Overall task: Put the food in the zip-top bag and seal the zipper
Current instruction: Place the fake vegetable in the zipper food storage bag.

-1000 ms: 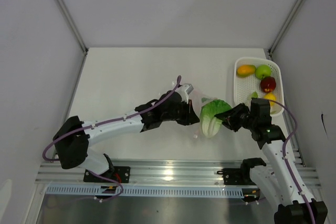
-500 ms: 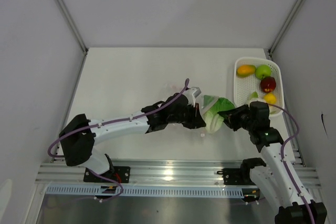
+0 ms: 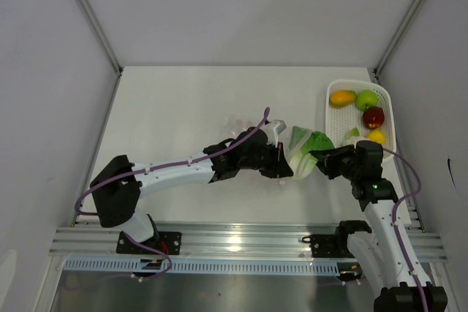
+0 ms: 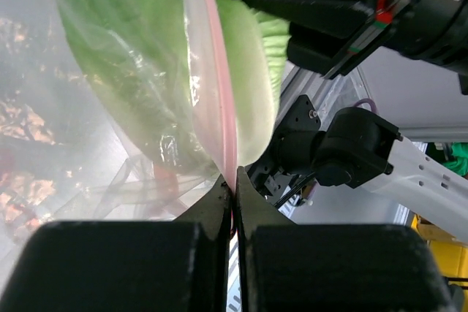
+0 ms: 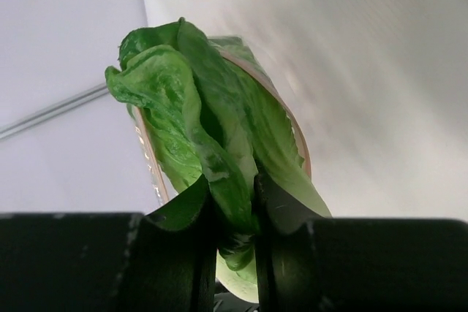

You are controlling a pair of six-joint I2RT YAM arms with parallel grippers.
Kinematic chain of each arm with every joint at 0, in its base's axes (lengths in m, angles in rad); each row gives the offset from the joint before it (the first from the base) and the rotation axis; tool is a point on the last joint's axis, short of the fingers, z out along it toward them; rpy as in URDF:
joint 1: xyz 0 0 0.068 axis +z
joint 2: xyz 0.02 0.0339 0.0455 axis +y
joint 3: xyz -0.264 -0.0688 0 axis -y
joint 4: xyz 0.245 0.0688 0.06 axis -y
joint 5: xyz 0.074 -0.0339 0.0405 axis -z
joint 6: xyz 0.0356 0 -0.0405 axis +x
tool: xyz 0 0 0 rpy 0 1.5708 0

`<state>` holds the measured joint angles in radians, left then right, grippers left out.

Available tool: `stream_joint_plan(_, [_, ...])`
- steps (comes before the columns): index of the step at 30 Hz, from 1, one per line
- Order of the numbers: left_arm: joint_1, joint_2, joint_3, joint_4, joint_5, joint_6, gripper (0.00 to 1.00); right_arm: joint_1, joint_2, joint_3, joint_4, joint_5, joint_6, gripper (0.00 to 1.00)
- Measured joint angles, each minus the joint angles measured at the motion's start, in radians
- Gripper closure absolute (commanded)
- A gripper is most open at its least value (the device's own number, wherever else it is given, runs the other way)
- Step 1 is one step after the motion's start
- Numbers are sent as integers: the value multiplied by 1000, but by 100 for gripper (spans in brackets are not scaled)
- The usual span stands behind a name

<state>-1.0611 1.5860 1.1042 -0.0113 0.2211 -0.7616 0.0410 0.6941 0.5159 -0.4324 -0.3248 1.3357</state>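
White bench (image 3: 183, 100) lies open at rear and left. Centre is blocked: left claw (image 3: 284, 160), right claw (image 3: 317, 157), leafy green plastic cabbage (image 3: 308, 142) and clear dotted plastic bag (image 4: 88, 144) crowd together. White mesh basket (image 3: 330, 118) occupies the right edge.

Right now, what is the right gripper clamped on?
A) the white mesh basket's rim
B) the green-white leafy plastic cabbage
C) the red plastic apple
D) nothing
B: the right gripper pinches the green-white leafy plastic cabbage, whose far end sits in the mouth of the clear dotted plastic bag.
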Motion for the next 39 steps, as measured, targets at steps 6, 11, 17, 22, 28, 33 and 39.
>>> stream_joint_plan(6, [0, 1, 0, 5, -9, 16, 99, -78, 2, 40, -19, -53, 0, 100])
stream_joint_plan(11, [0, 18, 7, -18, -26, 58, 99, -100, 21, 40, -24, -79, 23, 100])
stream_joint_plan(17, [0, 49, 60, -84, -14, 92, 99, -48, 85, 64, -29, -34, -1, 100])
stream_joint_plan(22, [0, 87, 156, -126, 116, 109, 99, 56, 132, 94, -8, 37, -46, 100])
stream_joint_plan(28, [9, 118, 197, -118, 278, 146, 99, 80, 180, 122, 11, -8, -119, 100])
stream_joint_plan(33, [18, 122, 188, -117, 307, 165, 99, 77, 261, 152, 35, -111, -193, 100])
stream_joint_plan(39, [23, 122, 164, -129, 285, 149, 99, 63, 267, 152, 59, -187, -237, 100])
